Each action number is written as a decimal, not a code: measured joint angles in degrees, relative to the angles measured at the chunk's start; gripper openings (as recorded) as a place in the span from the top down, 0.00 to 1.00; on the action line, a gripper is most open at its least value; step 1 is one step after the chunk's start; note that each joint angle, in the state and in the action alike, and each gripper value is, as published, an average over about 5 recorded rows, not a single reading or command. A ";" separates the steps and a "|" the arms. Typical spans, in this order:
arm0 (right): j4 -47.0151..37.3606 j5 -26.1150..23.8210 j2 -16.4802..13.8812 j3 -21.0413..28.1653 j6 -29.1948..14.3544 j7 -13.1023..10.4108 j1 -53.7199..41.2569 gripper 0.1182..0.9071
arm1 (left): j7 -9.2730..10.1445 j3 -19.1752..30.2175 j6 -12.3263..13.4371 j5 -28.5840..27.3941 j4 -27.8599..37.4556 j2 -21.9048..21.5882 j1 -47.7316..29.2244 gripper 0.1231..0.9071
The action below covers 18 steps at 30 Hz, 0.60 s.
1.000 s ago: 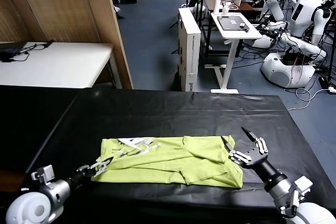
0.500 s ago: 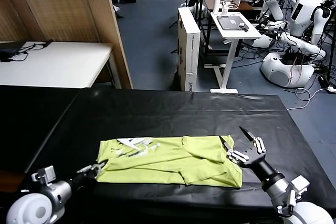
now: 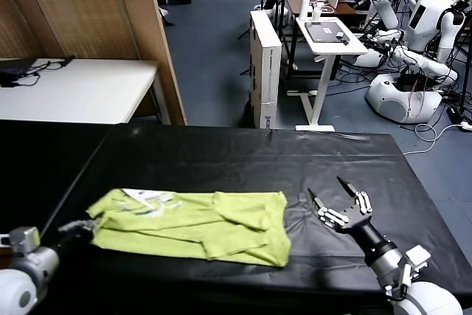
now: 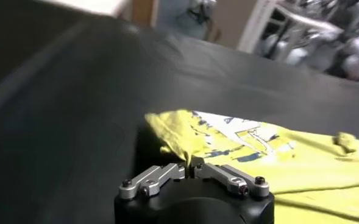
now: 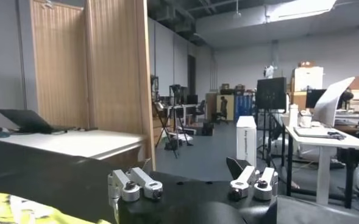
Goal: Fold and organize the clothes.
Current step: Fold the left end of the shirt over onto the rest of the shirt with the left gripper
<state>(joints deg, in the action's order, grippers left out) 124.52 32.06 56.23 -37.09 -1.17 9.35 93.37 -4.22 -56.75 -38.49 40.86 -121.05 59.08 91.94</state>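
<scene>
The lime yellow-green T-shirt (image 3: pixel 192 226) lies folded into a long band on the black table, its white print (image 3: pixel 144 198) at its left end. My left gripper (image 3: pixel 85 226) is shut on the shirt's left edge, at the table's front left. In the left wrist view the jaws (image 4: pixel 189 165) pinch a peak of the fabric (image 4: pixel 173 137), with the print (image 4: pixel 246 137) just beyond. My right gripper (image 3: pixel 325 192) is open and empty, just right of the shirt's right end and apart from it. In the right wrist view its fingers (image 5: pixel 188 179) stand wide apart, and a corner of the shirt (image 5: pixel 21 212) shows.
The black cloth table (image 3: pixel 243 156) spreads around the shirt and is wrinkled near the right gripper. Beyond it stand a white table (image 3: pixel 74 90), a wooden partition (image 3: pixel 140 27), a white box (image 3: pixel 265 68), a white desk (image 3: pixel 332 38) and other robots (image 3: pixel 413 49).
My left gripper has pulled back to the left and dragged the shirt with it. The shirt's right end has slid away from the right gripper, which stays open in place.
</scene>
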 joint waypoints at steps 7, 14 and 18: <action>-0.19 -0.60 1.15 -1.11 0.00 -0.04 1.26 0.00 | 3.62 3.38 -3.37 4.62 -5.43 3.27 -1.20 0.93; -1.04 -3.17 3.00 -2.86 -0.21 0.03 3.02 0.00 | 7.23 14.94 -3.69 6.10 -8.19 9.40 -3.44 0.93; -1.38 -4.85 4.52 -3.95 -0.57 0.21 4.29 0.00 | 8.20 22.24 -3.70 5.34 -7.50 12.45 -5.08 0.93</action>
<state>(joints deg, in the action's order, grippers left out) 123.14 27.22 60.75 -41.05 -1.74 9.55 97.67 3.98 -34.51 -42.19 46.20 -128.56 71.52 86.87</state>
